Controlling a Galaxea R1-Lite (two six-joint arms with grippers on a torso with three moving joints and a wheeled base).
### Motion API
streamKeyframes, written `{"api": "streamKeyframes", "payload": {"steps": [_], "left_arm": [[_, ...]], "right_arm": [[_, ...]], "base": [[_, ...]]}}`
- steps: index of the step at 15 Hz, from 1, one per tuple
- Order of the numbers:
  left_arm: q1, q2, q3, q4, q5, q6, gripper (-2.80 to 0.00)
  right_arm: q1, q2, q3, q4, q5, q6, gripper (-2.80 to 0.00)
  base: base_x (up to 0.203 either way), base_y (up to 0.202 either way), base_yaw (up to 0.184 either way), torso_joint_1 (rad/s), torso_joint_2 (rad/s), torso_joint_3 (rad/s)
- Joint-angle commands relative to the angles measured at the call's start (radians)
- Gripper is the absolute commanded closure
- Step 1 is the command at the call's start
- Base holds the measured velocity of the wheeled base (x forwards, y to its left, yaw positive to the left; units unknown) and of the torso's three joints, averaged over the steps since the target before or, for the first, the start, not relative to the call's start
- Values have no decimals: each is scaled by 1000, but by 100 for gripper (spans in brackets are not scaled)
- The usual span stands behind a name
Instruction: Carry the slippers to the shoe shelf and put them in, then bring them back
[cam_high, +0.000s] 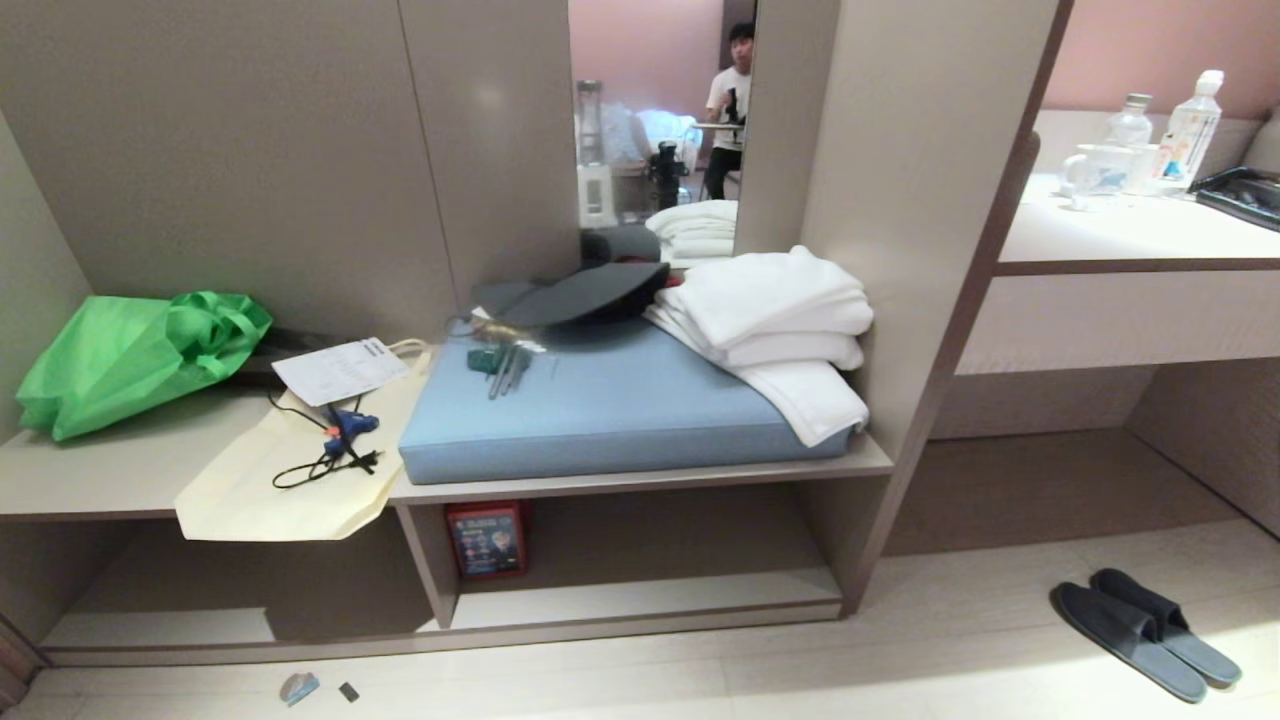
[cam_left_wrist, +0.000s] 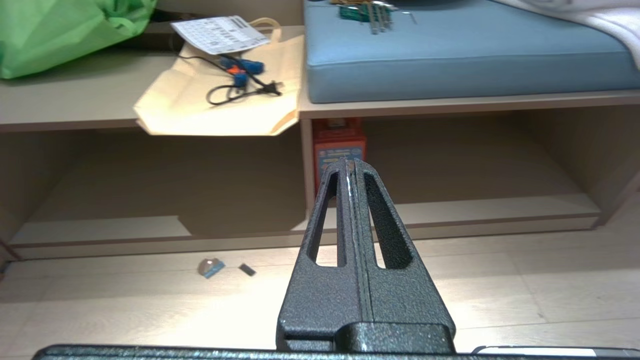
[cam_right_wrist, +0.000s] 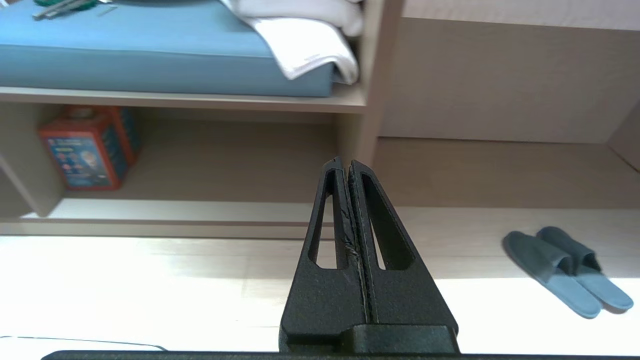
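Note:
The slippers (cam_high: 1145, 625) lie side by side on the pale floor at the lower right, dark grey with greyish-blue insoles; the right wrist view also shows the slippers (cam_right_wrist: 567, 270). The shoe shelf (cam_high: 640, 595) is the low open compartment under the bench, with a pale base board, and the same shoe shelf (cam_left_wrist: 500, 207) faces the left wrist camera. My left gripper (cam_left_wrist: 350, 162) is shut and empty, held above the floor in front of the shelf. My right gripper (cam_right_wrist: 344, 162) is shut and empty too, well left of the slippers. Neither arm shows in the head view.
A red-and-blue box (cam_high: 487, 540) stands in the shelf's left corner. On the bench lie a blue cushion (cam_high: 610, 410), white towels (cam_high: 780, 320), a cream bag (cam_high: 290, 470) with a cable, and a green bag (cam_high: 130, 355). Small scraps (cam_high: 300, 687) lie on the floor. A desk (cam_high: 1130, 235) with bottles is at the right. A mirror reflects a person.

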Motion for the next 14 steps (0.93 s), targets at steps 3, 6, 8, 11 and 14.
{"api": "streamKeyframes", "payload": {"steps": [3, 6, 8, 11, 14], "left_arm": [[2, 0, 0, 0, 0, -1, 0], [2, 0, 0, 0, 0, 4, 0], [2, 0, 0, 0, -1, 4, 0], [2, 0, 0, 0, 0, 1, 0], [0, 0, 0, 0, 0, -1, 0]], "right_arm": [[0, 1, 2, -1, 0, -1, 0], [0, 1, 1, -1, 0, -1, 0], [0, 1, 2, -1, 0, -1, 0], [0, 1, 0, -1, 0, -1, 0], [0, 1, 1, -1, 0, -1, 0]], "base": [[0, 196, 1, 6, 3, 4], [0, 179, -3, 4, 1, 4], [0, 52, -1, 1, 1, 0], [0, 0, 0, 0, 0, 0], [-32, 0, -1, 3, 2, 1]]}}
